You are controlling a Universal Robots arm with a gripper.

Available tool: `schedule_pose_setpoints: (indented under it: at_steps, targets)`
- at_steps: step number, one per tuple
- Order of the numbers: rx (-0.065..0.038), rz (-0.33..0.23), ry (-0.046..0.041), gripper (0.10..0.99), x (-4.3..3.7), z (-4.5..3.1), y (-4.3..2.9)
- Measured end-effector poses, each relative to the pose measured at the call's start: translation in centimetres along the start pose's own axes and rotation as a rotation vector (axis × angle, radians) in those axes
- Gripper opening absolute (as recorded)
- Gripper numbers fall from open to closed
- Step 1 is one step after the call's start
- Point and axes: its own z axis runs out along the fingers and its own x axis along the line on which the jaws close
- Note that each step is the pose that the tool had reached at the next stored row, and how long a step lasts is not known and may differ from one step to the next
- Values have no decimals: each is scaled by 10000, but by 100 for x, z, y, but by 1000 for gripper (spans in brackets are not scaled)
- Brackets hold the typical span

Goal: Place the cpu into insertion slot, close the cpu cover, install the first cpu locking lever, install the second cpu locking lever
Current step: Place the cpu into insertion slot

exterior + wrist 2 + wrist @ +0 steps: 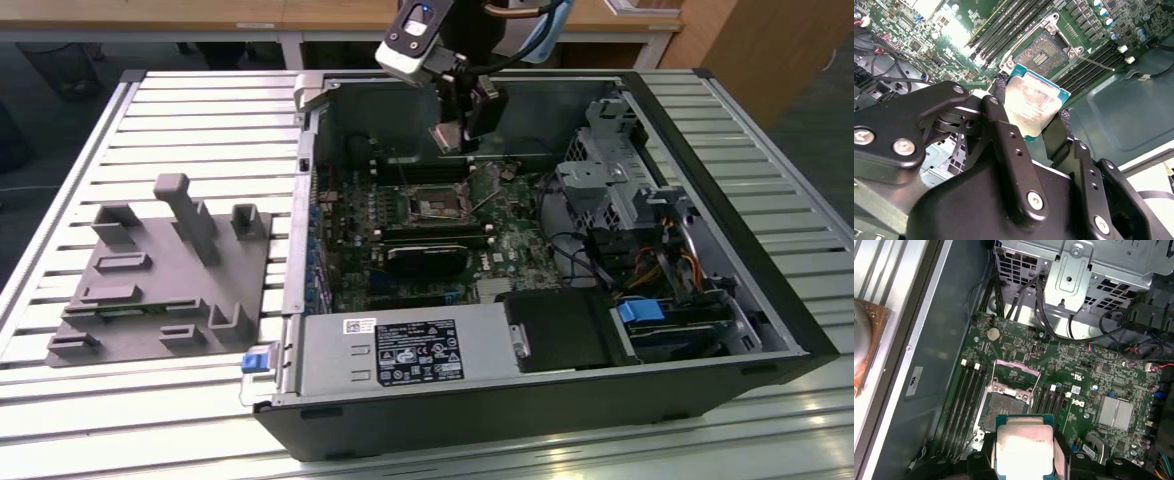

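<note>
At the exterior view's left, a grey plastic fixture with upright posts (167,270) lies near the left edge of the slatted metal bench (187,110), well apart from the work. Beside it, the open black computer case (561,400) takes up the bench's middle and right, with the green circuit board (354,270) inside.

Above that board, the jaws are closed on the small flat square cpu with a dull silver-grey metal top (451,137), gripping it by two opposite edges. It hangs clear of the board. Below it, the small square insertion slot with a dark centre and thin silvery rim (1004,407) lies bare. The cpu cover, a thin silvery metal frame (1015,374), stands raised along one side of it.

We judge the main risk to be misalignment. In the exterior view the chip looks tilted, and a tilted or rotated descent could damage the socket's contacts. The edge grip is slim, so a slip could drop the chip onto the board. The raised cover and the long black memory slots (966,405) beside the socket could also catch a corner.

Further right, the grey metal drive cage (614,170) and its cables (654,265) stand near the arm's path, and we think they could snag it.
</note>
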Motion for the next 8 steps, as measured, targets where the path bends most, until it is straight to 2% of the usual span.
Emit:
schedule_pose_setpoints:
  at_steps: [8]
  targets:
    - [0,55,-5,541,0,9,-1]
